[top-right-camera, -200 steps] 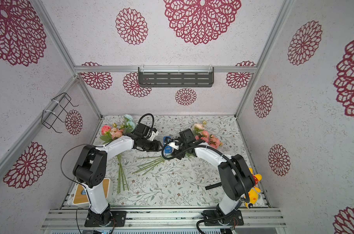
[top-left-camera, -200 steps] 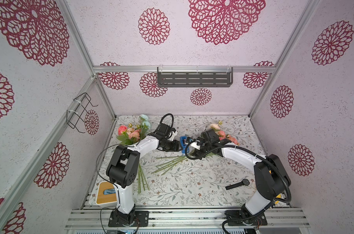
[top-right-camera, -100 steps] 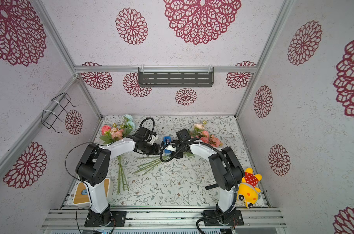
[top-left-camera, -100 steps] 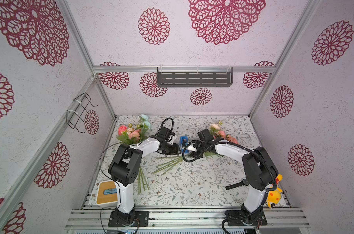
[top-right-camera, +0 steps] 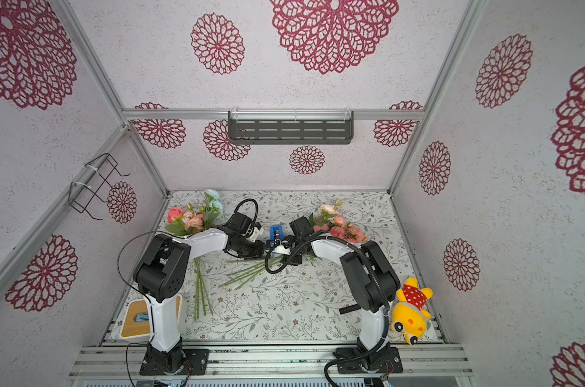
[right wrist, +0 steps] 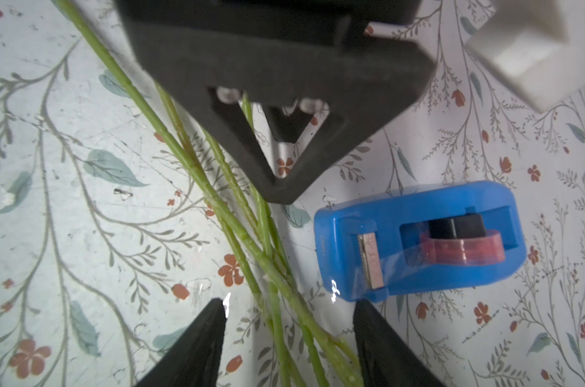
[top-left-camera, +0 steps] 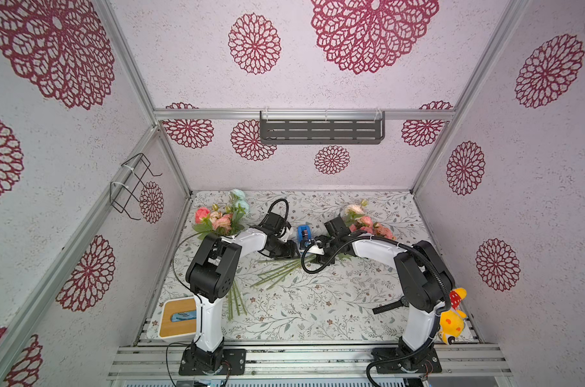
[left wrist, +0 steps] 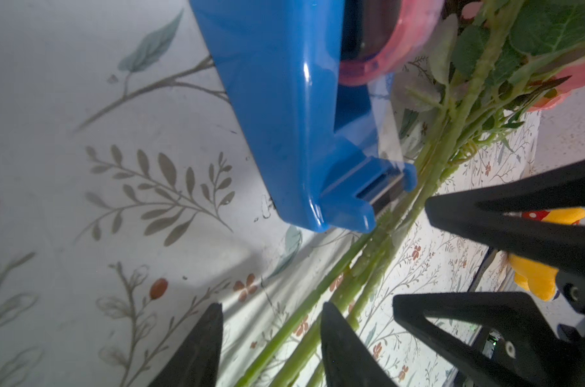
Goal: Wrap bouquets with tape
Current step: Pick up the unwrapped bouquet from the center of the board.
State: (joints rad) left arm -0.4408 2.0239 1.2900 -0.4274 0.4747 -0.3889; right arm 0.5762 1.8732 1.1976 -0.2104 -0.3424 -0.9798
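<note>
Each arm, the left arm (top-left-camera: 250, 239) and the right arm (top-left-camera: 378, 248), combines white link shells with black joint housings. Black base plates (top-left-camera: 234, 362) anchor both. A thin black cable (top-left-camera: 173, 264) loops beside the left arm, and a corrugated black hose (top-left-camera: 435, 269) follows the right. The gripper fingers (left wrist: 485, 231) are black, triangular open frames, apparently fastened with small screws.

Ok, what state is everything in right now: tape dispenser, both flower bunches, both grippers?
Blue plastic tape dispenser: upright on the table, tape end on its cutter, not gripped.
Pink-and-peach bouquet: lying flat, green stems loose, untaped.
Bouquet with the pale blue bloom: lying flat, untaped, away from both grippers.
Left gripper: open, low over the stems.
Right gripper: open, astride the stems.
</note>
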